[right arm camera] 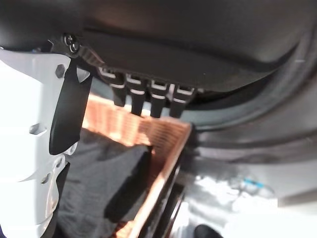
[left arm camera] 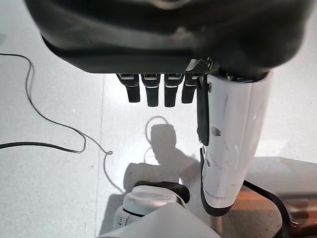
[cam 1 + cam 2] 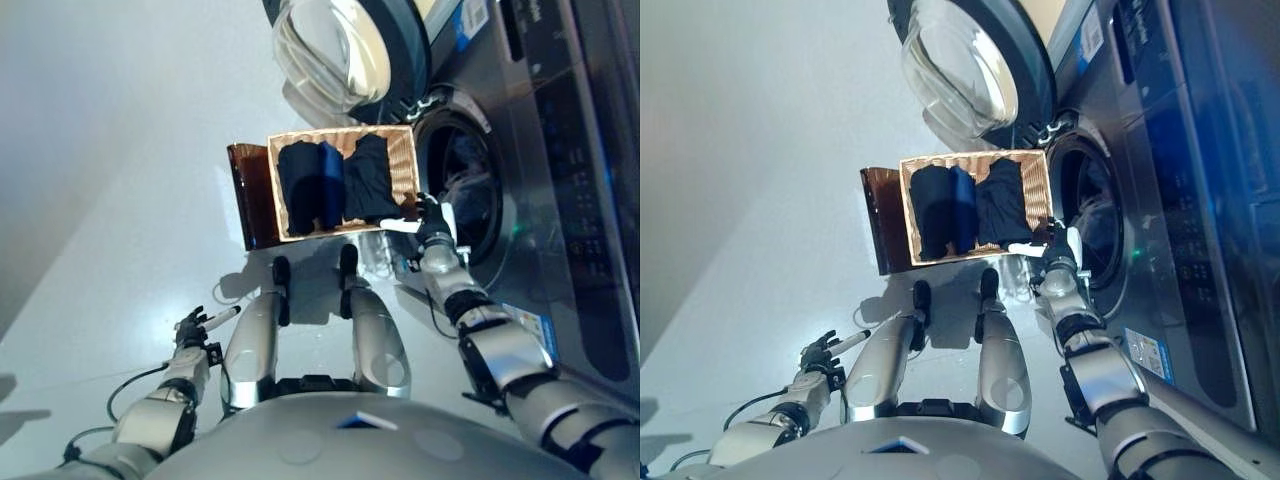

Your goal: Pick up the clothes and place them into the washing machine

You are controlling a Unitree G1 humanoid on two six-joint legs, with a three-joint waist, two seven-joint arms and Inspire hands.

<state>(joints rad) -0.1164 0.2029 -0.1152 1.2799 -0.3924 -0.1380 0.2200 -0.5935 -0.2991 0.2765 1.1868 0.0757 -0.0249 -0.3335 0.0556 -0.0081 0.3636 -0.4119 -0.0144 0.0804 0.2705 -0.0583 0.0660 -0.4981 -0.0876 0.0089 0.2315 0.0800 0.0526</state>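
My left hand (image 3: 192, 330) hangs low at my side over the floor (image 3: 120, 200), nearest of all, fingers relaxed and parted, holding nothing, well apart from the clothes.

Washing machine (image 3: 560, 170): front loader at my right, round door (image 3: 340, 45) swung open, drum mouth (image 3: 462, 190) dark.

Basket (image 3: 405, 155): woven, rectangular, on a brown stand just beside the drum mouth.

Clothes (image 3: 330, 185): dark pieces lying inside the basket.

My right hand (image 3: 433, 222) is at the basket's near corner by the drum; fingers (image 1: 148, 101) loosely extended above the clothes, not touching them, gripping nothing.
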